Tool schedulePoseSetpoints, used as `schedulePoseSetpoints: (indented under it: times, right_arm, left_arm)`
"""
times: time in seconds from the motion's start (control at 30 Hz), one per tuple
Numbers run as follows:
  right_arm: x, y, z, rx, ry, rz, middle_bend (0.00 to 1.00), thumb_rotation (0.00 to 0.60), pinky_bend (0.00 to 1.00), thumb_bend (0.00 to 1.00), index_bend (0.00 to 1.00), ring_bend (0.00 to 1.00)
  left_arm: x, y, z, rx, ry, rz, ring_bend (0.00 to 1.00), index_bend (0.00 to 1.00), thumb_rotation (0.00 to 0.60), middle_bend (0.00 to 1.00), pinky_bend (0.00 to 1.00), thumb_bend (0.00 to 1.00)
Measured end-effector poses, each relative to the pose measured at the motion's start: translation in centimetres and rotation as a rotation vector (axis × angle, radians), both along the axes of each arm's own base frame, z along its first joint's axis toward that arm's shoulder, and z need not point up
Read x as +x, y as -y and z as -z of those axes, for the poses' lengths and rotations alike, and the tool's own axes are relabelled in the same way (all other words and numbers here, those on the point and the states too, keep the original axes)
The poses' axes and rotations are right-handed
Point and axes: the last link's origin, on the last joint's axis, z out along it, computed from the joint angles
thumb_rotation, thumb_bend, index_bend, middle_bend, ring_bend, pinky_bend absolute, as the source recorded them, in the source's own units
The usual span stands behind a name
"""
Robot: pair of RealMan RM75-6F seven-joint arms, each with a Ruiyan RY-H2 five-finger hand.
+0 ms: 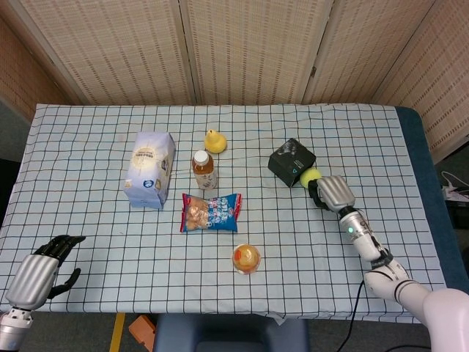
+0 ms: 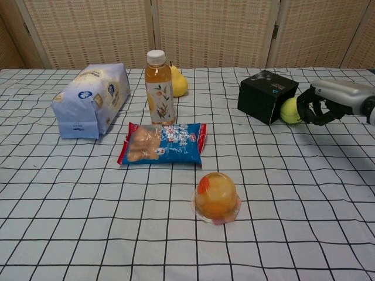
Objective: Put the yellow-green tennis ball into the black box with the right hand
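Observation:
The yellow-green tennis ball (image 1: 310, 177) (image 2: 289, 110) lies on the tablecloth against the right side of the black box (image 1: 292, 163) (image 2: 266, 95). It sits outside the box, not in it. My right hand (image 1: 331, 193) (image 2: 319, 108) is just right of the ball, its curved fingers (image 2: 304, 109) apart and holding nothing. The fingertips are very close to the ball; whether they touch it I cannot tell. My left hand (image 1: 40, 273) hovers above the table's near left corner, empty, fingers spread.
A tea bottle (image 2: 160, 87) and a yellow pear (image 2: 179, 82) stand mid-table. A blue-white bag (image 2: 91, 99) lies at the left. A snack packet (image 2: 162, 143) and a jelly cup (image 2: 216, 196) lie nearer the front. The checked table (image 2: 293, 222) ends close behind the box.

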Motion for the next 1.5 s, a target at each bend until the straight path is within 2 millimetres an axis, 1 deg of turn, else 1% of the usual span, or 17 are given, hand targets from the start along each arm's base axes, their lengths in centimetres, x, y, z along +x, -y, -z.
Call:
schedulePoseSetpoints:
  times: [0.1,0.17,0.23,0.27,0.3,0.33,0.43,0.53,0.6,0.67,0.73,1.0,1.17,1.23,1.3,1.43,1.5]
  right_arm:
    - [-0.2,0.1,0.0,-0.006,-0.016,0.003,0.59,0.600,0.88,0.25,0.67,0.61]
    - [-0.4,0.4,0.1,-0.009,-0.038,0.012,0.58,0.600,0.84,0.23,0.62,0.57]
    - [-0.7,0.5,0.2,0.001,-0.055,0.028,0.50,0.600,0.70,0.19,0.48,0.43]
    - [-0.9,0.6,0.4,0.015,-0.062,0.039,0.46,0.600,0.65,0.18,0.43,0.37]
    - [-0.9,0.6,0.6,0.027,-0.066,0.047,0.38,0.600,0.58,0.17,0.34,0.27]
    - [-1.0,0.6,0.7,0.039,-0.070,0.052,0.32,0.600,0.54,0.16,0.28,0.20]
    - [-1.0,0.5,1.0,0.063,-0.071,0.052,0.18,0.600,0.47,0.15,0.12,0.05]
    - [-0.9,0.3,1.1,0.074,-0.064,0.042,0.09,0.600,0.43,0.15,0.03,0.00]
    - [-0.8,0.2,1.1,0.080,-0.067,0.031,0.04,0.600,0.41,0.15,0.00,0.00]
    - [-0.8,0.1,1.1,0.079,-0.067,0.021,0.01,0.600,0.40,0.15,0.00,0.00]
    - [-0.8,0.0,1.2,0.079,-0.063,0.014,0.00,0.600,0.39,0.15,0.00,0.00]
    - [-0.8,-0.4,1.4,0.097,-0.048,0.009,0.00,0.600,0.39,0.15,0.00,0.00]
    - [-0.5,-1.0,1.0,0.087,-0.026,-0.011,0.00,0.600,0.46,0.15,0.00,0.00]
    - [-0.3,-1.4,0.7,0.072,-0.014,-0.026,0.00,0.600,0.48,0.15,0.04,0.00]
    - [-0.2,-2.0,0.0,0.047,-0.002,-0.046,0.03,0.600,0.50,0.15,0.10,0.00]
    - [-0.2,-3.5,-1.7,-0.009,0.002,-0.078,0.15,0.600,0.54,0.15,0.19,0.11]
    - [-0.3,-4.6,-2.6,-0.030,-0.006,-0.077,0.17,0.600,0.54,0.15,0.26,0.12]
  left_arm:
    - [0.0,0.0,0.0,0.002,0.000,0.000,0.18,0.19,0.600,0.24,0.38,0.38]
    - [0.0,0.0,0.0,0.002,0.001,-0.002,0.18,0.19,0.600,0.24,0.38,0.38]
    - [-0.1,0.0,0.0,0.001,0.001,-0.002,0.18,0.19,0.600,0.24,0.38,0.38]
    - [-0.1,0.0,0.0,0.001,0.001,-0.002,0.18,0.19,0.600,0.24,0.38,0.38]
    - [0.0,0.0,0.0,0.001,0.002,-0.001,0.18,0.19,0.600,0.24,0.38,0.38]
    - [0.0,0.0,0.0,0.002,0.002,-0.001,0.18,0.19,0.600,0.24,0.38,0.38]
    - [0.0,0.0,-0.1,0.003,0.002,0.000,0.18,0.19,0.600,0.24,0.38,0.38]
    - [0.0,0.0,-0.1,0.003,0.001,0.000,0.18,0.19,0.600,0.24,0.38,0.38]
    - [0.0,0.0,-0.1,0.003,0.001,0.000,0.18,0.19,0.600,0.24,0.38,0.38]
    - [0.0,0.0,-0.1,0.003,0.001,0.000,0.18,0.19,0.600,0.24,0.38,0.38]
    - [0.0,0.0,-0.1,0.003,0.001,0.000,0.18,0.19,0.600,0.24,0.38,0.38]
    - [0.0,0.1,-0.1,0.003,0.002,0.002,0.18,0.18,0.600,0.24,0.38,0.38]
    - [0.0,0.1,-0.1,0.003,0.004,0.001,0.18,0.18,0.600,0.24,0.38,0.38]
    - [0.0,0.1,-0.1,0.004,0.004,0.001,0.18,0.18,0.600,0.24,0.38,0.38]
    - [0.0,0.1,-0.1,0.004,0.004,0.002,0.18,0.18,0.600,0.24,0.38,0.38]
    - [0.0,0.1,-0.2,0.006,0.005,0.003,0.18,0.18,0.600,0.24,0.38,0.38]
    - [0.0,0.1,-0.2,0.008,0.006,0.002,0.18,0.18,0.600,0.24,0.38,0.38]
